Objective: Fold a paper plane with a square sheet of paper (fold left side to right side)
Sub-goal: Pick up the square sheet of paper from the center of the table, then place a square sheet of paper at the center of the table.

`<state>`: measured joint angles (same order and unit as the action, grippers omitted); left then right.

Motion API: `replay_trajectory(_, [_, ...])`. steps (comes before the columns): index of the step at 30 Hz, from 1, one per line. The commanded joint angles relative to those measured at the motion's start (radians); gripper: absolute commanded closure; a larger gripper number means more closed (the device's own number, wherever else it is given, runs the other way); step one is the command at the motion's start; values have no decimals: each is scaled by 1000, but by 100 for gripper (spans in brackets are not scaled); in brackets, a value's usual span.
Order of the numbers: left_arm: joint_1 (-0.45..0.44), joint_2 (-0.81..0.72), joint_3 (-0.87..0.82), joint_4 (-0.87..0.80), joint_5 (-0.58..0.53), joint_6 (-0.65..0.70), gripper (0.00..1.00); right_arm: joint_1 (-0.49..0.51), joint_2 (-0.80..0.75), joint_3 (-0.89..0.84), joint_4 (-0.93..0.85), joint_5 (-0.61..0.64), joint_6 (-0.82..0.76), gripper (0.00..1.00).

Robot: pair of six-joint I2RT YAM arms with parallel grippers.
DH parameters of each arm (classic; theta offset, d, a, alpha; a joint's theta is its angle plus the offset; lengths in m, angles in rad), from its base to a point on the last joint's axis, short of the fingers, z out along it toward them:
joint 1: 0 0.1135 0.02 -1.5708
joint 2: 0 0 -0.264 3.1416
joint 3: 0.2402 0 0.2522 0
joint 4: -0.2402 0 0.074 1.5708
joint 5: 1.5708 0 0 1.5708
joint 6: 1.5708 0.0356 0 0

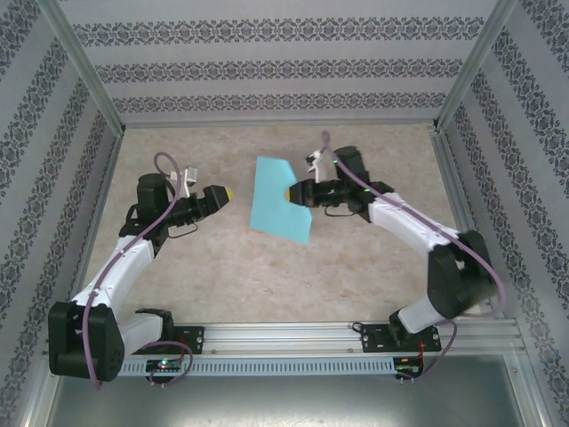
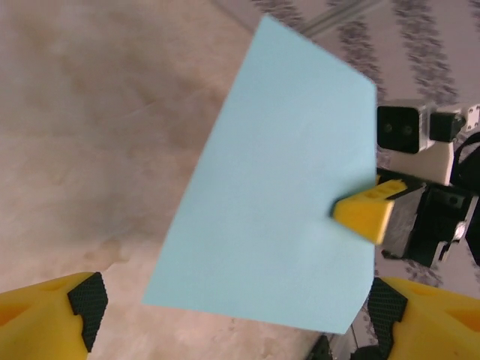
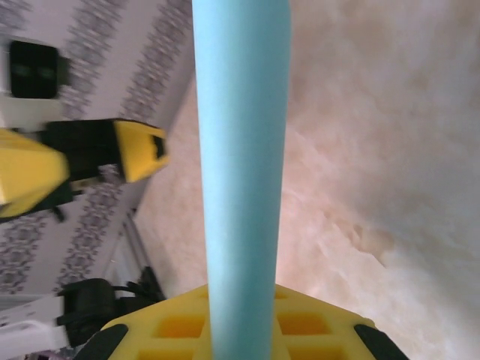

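Observation:
The square sheet of paper is light turquoise-blue and hangs tilted above the middle of the table, off its surface. My right gripper is shut on its right edge. In the right wrist view the sheet of paper runs edge-on up from between the yellow fingers. My left gripper stands open a short way left of the sheet, apart from it. In the left wrist view the sheet of paper faces the camera, with the right gripper's yellow finger pressed on it. A paper plane is out of view.
The beige tabletop lies under the sheet. Patterned walls and aluminium frame posts close the workspace in on three sides. A metal rail carries both arm bases at the near edge.

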<state>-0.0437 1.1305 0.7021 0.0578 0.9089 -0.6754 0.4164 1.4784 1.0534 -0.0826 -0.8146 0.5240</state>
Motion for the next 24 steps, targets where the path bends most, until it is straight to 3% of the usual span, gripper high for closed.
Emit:
replay_trajectory(1, [4, -2, 55, 229, 129, -66, 4, -44, -120, 12, -52, -191, -45, 84])
replay_trajectory(8, [-96, 35, 133, 464, 193, -141, 3, -48, -236, 104, -124, -326, -48, 83])
replay_trajectory(12, [-147, 33, 161, 488, 205, -142, 4, -29, -261, 145, -124, -337, -39, 82])
replay_trajectory(16, [-202, 30, 179, 495, 219, -141, 12, -8, -260, 167, -135, -324, -45, 81])
replay_trajectory(19, [-225, 23, 188, 495, 219, -138, 26, -6, -249, 169, -143, -302, -46, 80])
replay_trajectory(21, [-232, 21, 193, 478, 215, -132, 42, -9, -244, 168, -156, -273, -50, 80])
replay_trajectory(24, [-237, 15, 198, 400, 193, -90, 76, -27, -239, 162, -183, -225, -58, 76])
